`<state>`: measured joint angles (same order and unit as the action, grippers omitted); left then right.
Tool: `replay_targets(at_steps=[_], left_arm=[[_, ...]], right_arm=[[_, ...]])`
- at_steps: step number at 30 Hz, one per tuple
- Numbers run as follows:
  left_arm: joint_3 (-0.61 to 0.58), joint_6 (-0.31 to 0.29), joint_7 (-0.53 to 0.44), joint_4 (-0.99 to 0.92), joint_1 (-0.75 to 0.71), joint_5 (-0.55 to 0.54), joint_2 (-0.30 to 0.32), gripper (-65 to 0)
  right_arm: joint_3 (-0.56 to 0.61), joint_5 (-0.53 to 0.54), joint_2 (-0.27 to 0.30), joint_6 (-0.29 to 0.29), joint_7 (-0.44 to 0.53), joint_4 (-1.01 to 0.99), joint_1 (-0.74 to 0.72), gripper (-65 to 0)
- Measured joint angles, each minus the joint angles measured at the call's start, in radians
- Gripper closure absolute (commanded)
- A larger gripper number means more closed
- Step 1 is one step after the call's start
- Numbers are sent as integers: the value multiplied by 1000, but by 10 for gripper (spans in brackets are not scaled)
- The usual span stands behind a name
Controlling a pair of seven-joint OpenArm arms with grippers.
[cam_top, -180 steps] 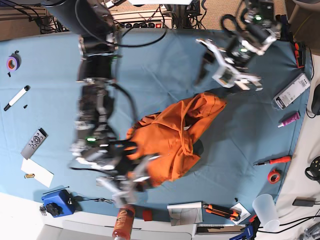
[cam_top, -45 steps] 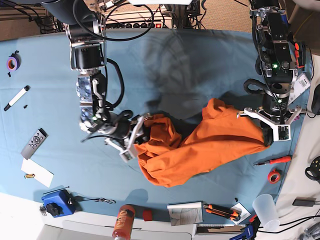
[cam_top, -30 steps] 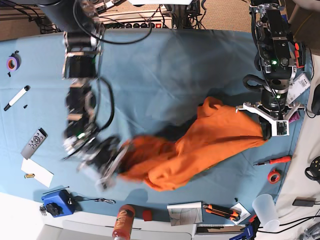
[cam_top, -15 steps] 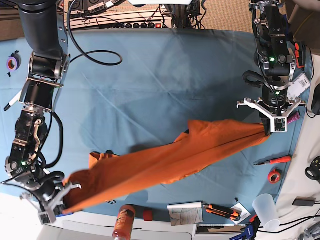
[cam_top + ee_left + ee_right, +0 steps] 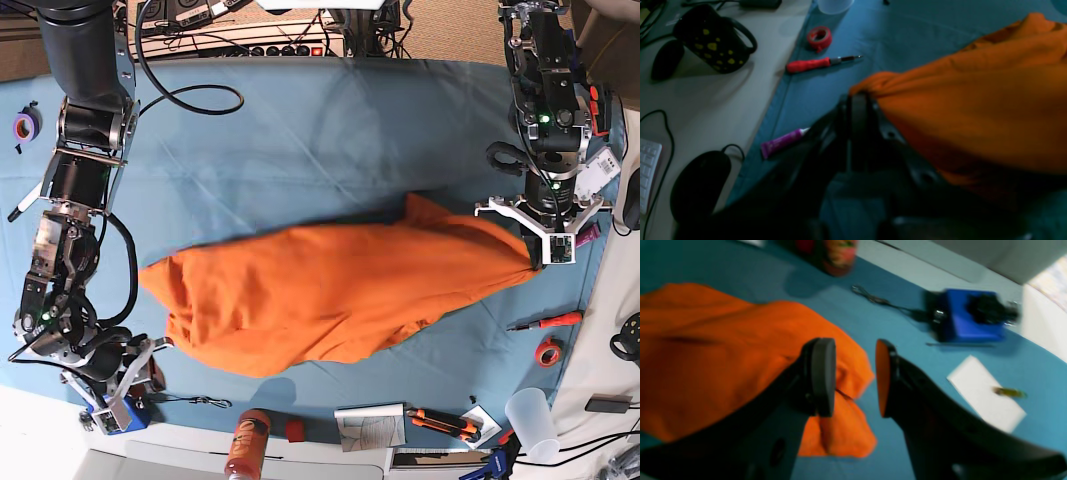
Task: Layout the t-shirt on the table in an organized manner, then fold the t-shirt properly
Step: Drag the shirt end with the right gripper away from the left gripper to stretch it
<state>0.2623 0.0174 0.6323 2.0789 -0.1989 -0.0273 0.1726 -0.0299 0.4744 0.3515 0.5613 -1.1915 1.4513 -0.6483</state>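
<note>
A teal-covered table [image 5: 330, 130] fills the scene, with tools and clutter scattered along its edges. The orange t-shirt [image 5: 330, 290] lies stretched across the middle of the tabletop, rumpled and not yet flat. The left gripper [image 5: 545, 258], near the right edge in the base view, is clamped on one end of the cloth. The right gripper [image 5: 853, 380] stands parted with nothing between its jaws, beside the other end. Laying out seems under way; next, that freed end probably needs regrasping and spreading.
</note>
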Motion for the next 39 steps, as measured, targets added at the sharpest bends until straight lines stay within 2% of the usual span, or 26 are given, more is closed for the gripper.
replay_targets(at_steps=[3,8,13,16,18,21,23,28,31,35,39], left_arm=[[0,0,0,0,0,0,0,0],[0,-1,1,0,0,45,11,0],[-1,-2,-9,-37,4,68,129,0],[-1,-2,-9,-125,11,65,169,0],[-1,-2,-6,-179,9,48,169,0],[-2,-1,0,-213,8,6,158,0],[-2,0,-5,-210,11,0,148,0],[-2,0,-4,-209,28,-2,124,0],[-2,1,-4,-209,31,-3,124,0],[-2,0,-4,-209,33,-3,124,0],[-2,0,-4,-209,33,-3,124,0]], right_arm=[[0,-1,0,0,48,0,0,-206],[-24,-1,-1,0,37,0,3,-206],[-139,-3,-2,-8,16,0,77,-206],[-216,-3,0,-12,14,0,150,-206],[-240,2,0,-10,13,0,210,-206],[-236,42,-4,35,13,-2,306,-206],[-235,51,-6,41,22,-4,365,-206],[-237,48,-6,42,126,-4,494,-206],[-235,37,-8,42,135,-4,528,-206],[-235,-35,-8,41,218,-4,547,-206],[-236,-58,-8,-5,319,-44,538,-206]])
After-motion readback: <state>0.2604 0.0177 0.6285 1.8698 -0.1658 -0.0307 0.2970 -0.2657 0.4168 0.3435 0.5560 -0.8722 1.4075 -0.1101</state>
